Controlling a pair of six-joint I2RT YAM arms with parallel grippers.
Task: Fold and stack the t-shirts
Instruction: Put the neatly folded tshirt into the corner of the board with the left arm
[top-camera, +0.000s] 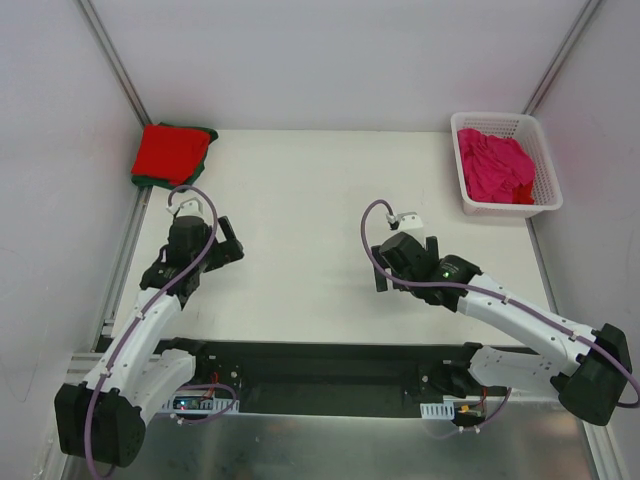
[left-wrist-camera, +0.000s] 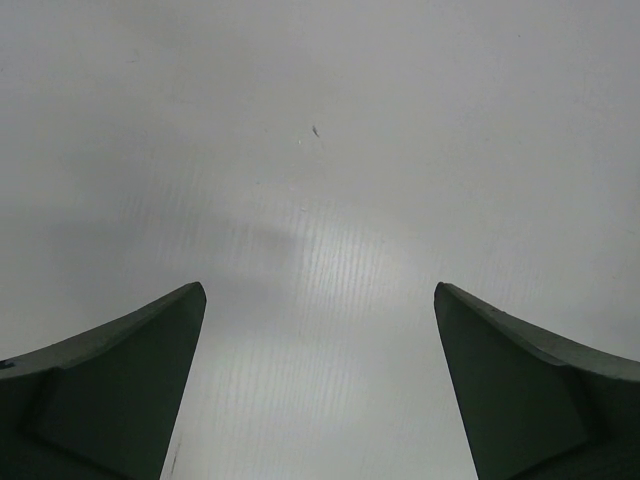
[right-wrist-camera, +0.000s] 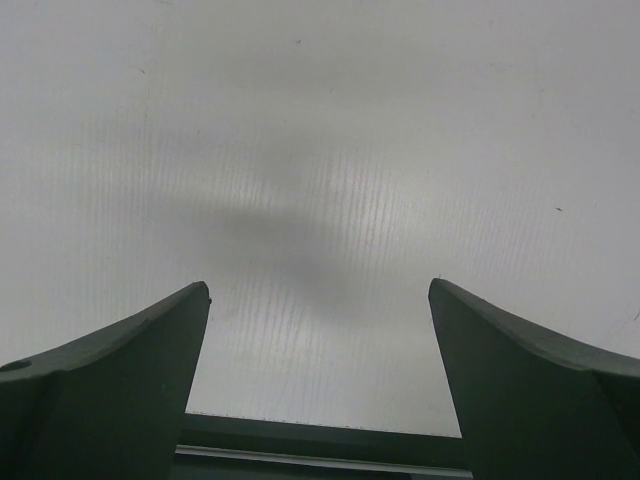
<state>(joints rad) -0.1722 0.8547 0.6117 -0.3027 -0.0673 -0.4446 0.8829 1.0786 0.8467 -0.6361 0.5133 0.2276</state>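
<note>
Red shirt (top-camera: 170, 152) lies folded on green shirt (top-camera: 147, 182) upper left, pink shirt (top-camera: 493, 165) waits crumpled in basket (top-camera: 547, 170) upper right, my left gripper (left-wrist-camera: 318, 292) and right gripper (right-wrist-camera: 320, 288) gaping empty.

Soft cloth t-shirts (top-camera: 172, 152), plastic lattice basket (top-camera: 547, 172)
</note>
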